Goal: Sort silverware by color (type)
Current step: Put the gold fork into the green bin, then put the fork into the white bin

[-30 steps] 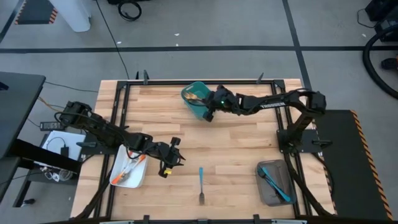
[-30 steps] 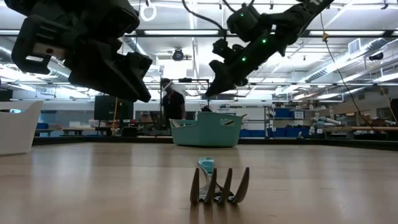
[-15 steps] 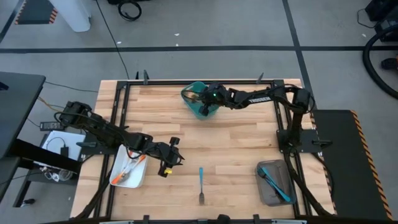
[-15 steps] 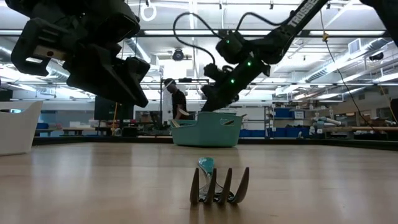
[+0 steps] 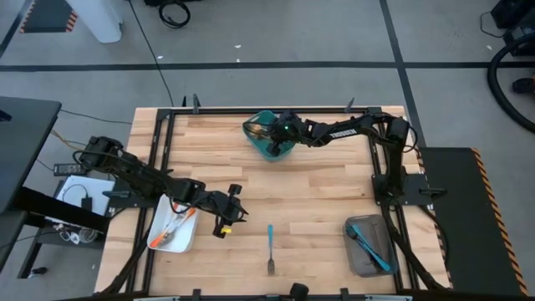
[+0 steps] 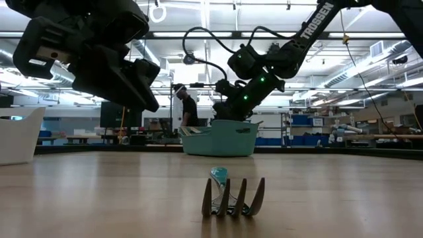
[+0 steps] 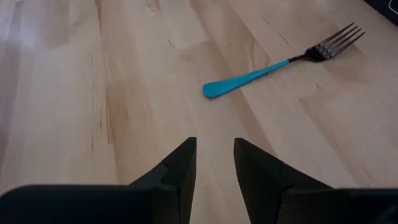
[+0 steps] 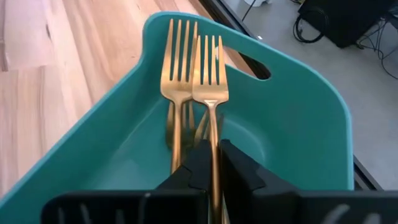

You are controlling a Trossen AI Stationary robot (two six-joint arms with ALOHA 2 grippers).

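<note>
Right gripper (image 8: pixel 211 163) has dropped into the teal bin (image 5: pixel 266 136) at the table's far edge, clamped on a gold fork (image 8: pixel 209 81) beside another; placement looks imminent. Left gripper (image 7: pixel 214 155) hovers slightly apart near the blue fork (image 5: pixel 270 247) by the near edge.

Silverware and containers on the desk (image 5: pixel 334 192), by kind

Several gold forks (image 8: pixel 186 68) lie in the one teal bin (image 5: pixel 266 134); one blue-handled fork (image 5: pixel 271 247) lies alone on the wood. One white tray (image 5: pixel 159 238) holds orange-handled pieces (image 5: pixel 177 224), one grey tray (image 5: pixel 358 253) holds blue-handled pieces (image 5: pixel 369 247); neither group can be counted exactly.
</note>
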